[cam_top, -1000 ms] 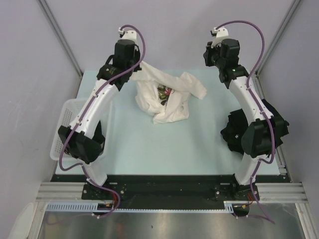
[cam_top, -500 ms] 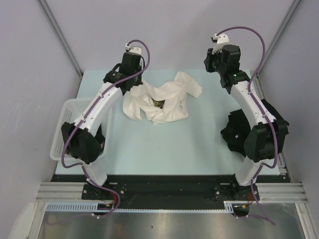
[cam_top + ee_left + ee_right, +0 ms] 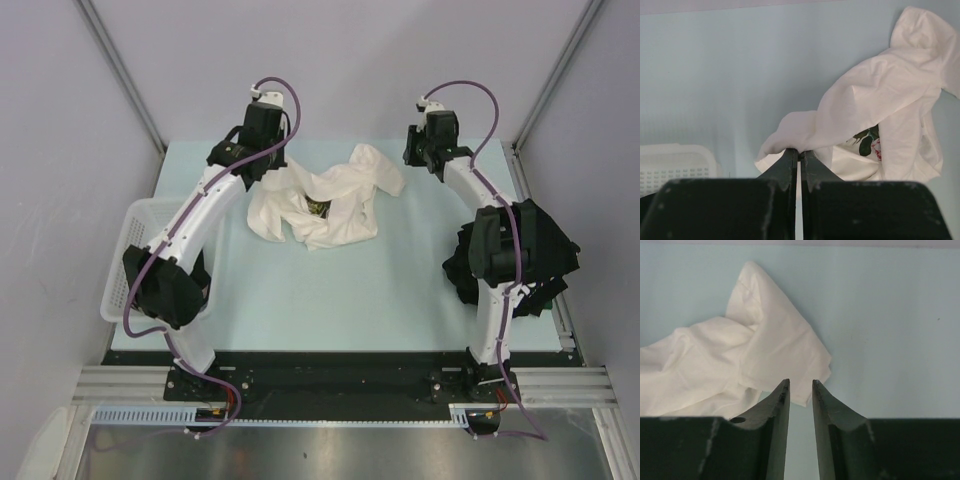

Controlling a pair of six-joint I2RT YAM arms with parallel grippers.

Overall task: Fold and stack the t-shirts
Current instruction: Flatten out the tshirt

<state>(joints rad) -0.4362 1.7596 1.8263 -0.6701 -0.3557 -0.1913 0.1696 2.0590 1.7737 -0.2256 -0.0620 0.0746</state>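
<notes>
A crumpled cream-white t-shirt [image 3: 325,200] with a multicoloured print lies at the back middle of the table; it also shows in the left wrist view [image 3: 880,115] and the right wrist view [image 3: 740,360]. My left gripper [image 3: 268,172] is shut on the shirt's left edge, seen pinched in the left wrist view [image 3: 800,151]. My right gripper [image 3: 418,165] is open and empty, just right of the shirt's sleeve tip; in the right wrist view [image 3: 800,384] the cloth edge lies just beyond its fingertips. Black t-shirts [image 3: 540,240] lie heaped at the right edge.
A white plastic mesh basket [image 3: 135,235] stands at the table's left edge, also in the left wrist view [image 3: 675,165]. The light blue table [image 3: 340,290] runs to grey walls at the back and sides.
My left gripper lowered the cream shirt, which now lies spread wider to the left. My right arm swung down, bringing its gripper close to the shirt's right sleeve.
</notes>
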